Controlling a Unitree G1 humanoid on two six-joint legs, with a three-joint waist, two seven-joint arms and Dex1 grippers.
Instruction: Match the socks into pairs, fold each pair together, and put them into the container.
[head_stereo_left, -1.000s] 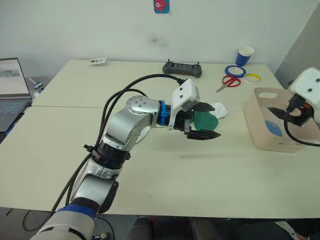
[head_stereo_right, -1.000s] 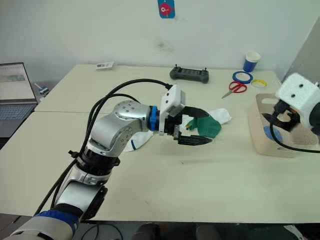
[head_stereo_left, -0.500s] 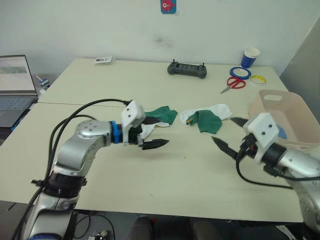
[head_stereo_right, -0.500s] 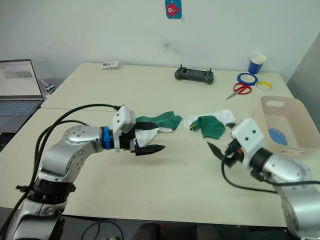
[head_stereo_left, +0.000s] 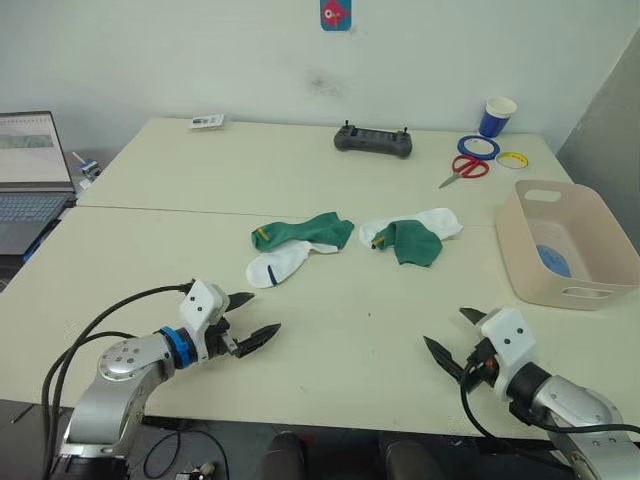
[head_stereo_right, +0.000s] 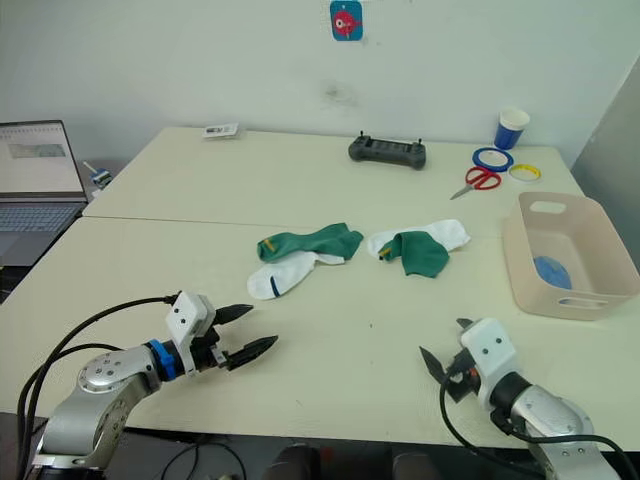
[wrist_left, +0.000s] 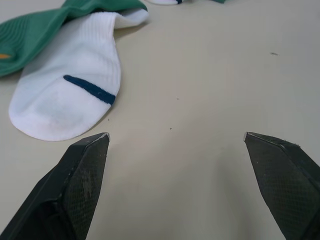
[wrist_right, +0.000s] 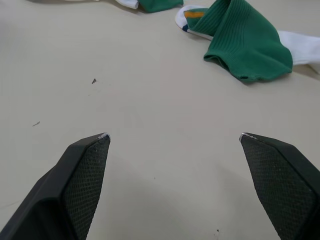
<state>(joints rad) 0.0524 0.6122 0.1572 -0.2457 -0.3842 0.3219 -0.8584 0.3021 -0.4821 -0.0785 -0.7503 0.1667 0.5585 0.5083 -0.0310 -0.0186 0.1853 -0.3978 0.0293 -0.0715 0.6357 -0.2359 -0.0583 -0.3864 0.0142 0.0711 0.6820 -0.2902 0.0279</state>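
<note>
1. No readable writing anywhere; a small card (head_stereo_left: 196, 121) near the table's (head_stereo_left: 140, 260) far left corner has print too small to read, and the wall sticker (head_stereo_left: 335, 14) shows a red shape, no legible text.
2. Left gripper (head_stereo_left: 255, 317) low over the near left part of the table, fingers spread wide, holding nothing.
3. Right gripper (head_stereo_left: 455, 334) low near the near right edge, fingers wide apart, empty.
4. Mid-table: dark green sock (head_stereo_left: 303, 230) with a yellow mark, partly lying over a white sock (head_stereo_left: 275, 266) with a dark stripe.
5. Just beside these, toward the right edge: a second green sock (head_stereo_left: 412, 243) lying on a second white sock (head_stereo_left: 432, 221).
6. Container (head_stereo_left: 520, 262), pale beige tub with handle slots, at the right edge; something light blue (head_stereo_left: 550, 258) lies inside.
7. Left wrist view shows ribbed knit and the navy stripe on the white sock; the right wrist view shows an orange-yellow mark on the green one.
8. Far edge: controller (head_stereo_left: 372, 141), red scissors (head_stereo_left: 460, 167), tape rolls (head_stereo_left: 487, 146), blue cup (head_stereo_left: 496, 115); laptop (head_stereo_left: 30, 165) off the left edge.
</note>
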